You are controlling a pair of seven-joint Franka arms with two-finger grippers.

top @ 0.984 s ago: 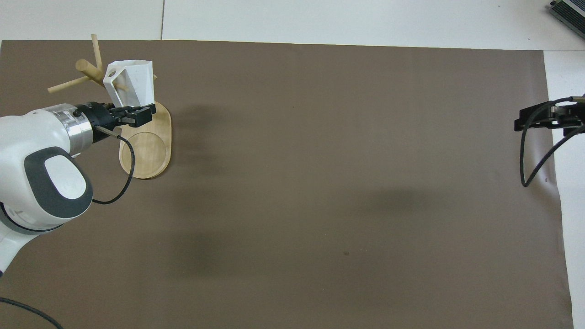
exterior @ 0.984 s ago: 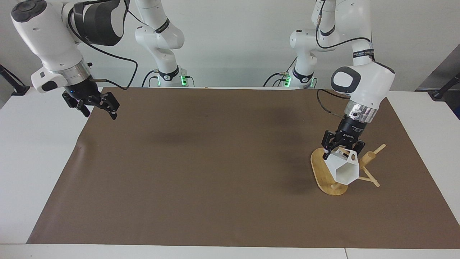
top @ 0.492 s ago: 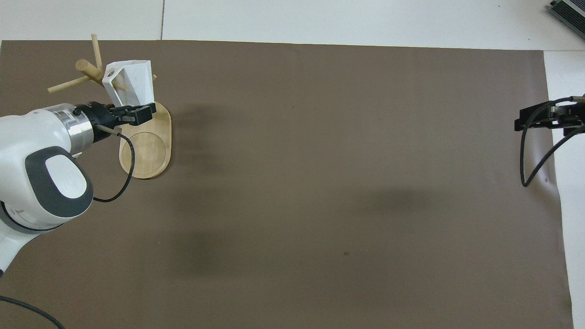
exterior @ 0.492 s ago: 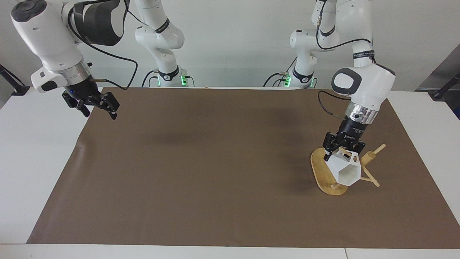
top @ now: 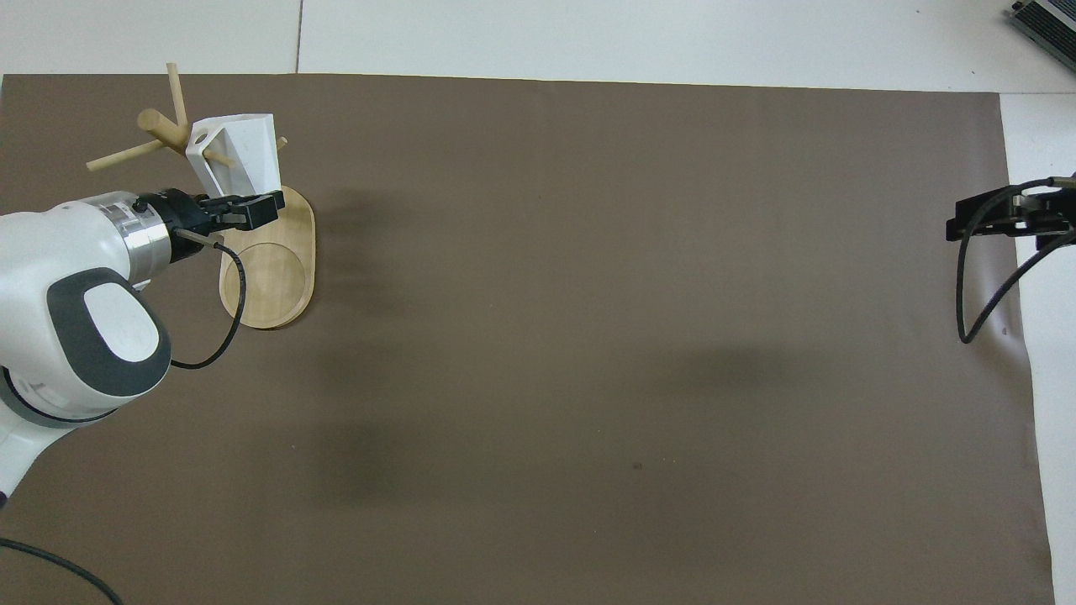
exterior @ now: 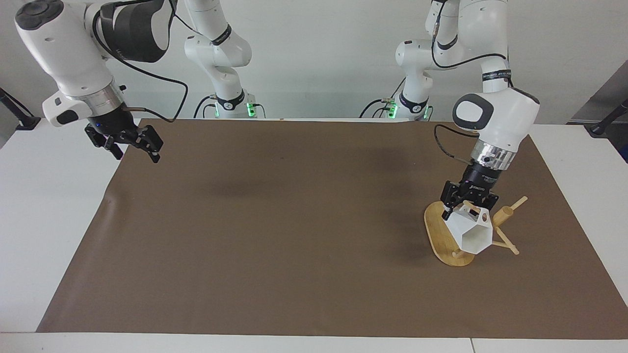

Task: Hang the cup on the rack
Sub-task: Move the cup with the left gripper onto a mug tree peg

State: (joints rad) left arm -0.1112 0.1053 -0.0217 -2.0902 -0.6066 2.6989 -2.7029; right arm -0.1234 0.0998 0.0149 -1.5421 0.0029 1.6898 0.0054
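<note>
Cup (exterior: pixel 472 231) sits lower on the rack (exterior: pixel 444 235) than a second ago, handle end now dropped closer to the thin peg that runs through it, so I read this as the threading step nearly finished. My left gripper (exterior: pixel 466 201) stays clamped on the cup by its body, fingertips well apart and away from the handle; from overhead my left gripper (top: pixel 239 210) sits over the rack's oval base (top: pixel 271 277) with the cup (top: pixel 239 155) just ahead of it against the post (top: pixel 160 126). Cup lies on its side, open hexagonal mouth pointing away from the robots, body hanging over the base at the left arm's end of the table. Over the last second my wrist has eased down and in toward the post a little, and the cup went with it; rack itself has not shifted. Peg looks to be passing through the handle hole, but I can't fully tell if the weight is on the peg yet or on my fingers. Judgement: task is mostly done, what's left is letting go and backing out without dragging the handle off the peg. Risk is the cup sliding off the sloped stick once released. My right gripper (exterior: pixel 130 139) waits over the table edge at the right arm's end, jaws spread wide, holding nothing; unchanged.
</note>
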